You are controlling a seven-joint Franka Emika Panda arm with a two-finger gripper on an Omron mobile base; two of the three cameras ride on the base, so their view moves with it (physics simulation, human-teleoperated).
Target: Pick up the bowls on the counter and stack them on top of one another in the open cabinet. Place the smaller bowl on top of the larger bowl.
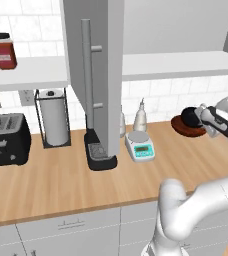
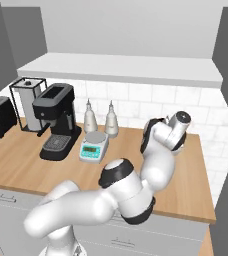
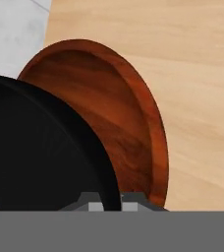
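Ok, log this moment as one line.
gripper: shut on black bowl rim | brown bowl: on counter | stacking in cabinet: not done

The left base view looks forward and down from behind the arm's left, over the worktop (image 1: 61, 185) toward the tiled back wall, with the open cabinet door (image 1: 98, 65) close ahead. The right base view faces the same worktop (image 2: 16, 165) from the arm's right, reaching its right end. Both share the scale (image 1: 139, 146) (image 2: 93, 146), coffee machine (image 1: 100, 152) (image 2: 56, 122) and paper towel holder (image 1: 53, 117) (image 2: 26, 100). The hand view sits very near the larger bowl (image 3: 119, 113) and smaller bowl (image 3: 35, 157), facing the worktop's back edge.
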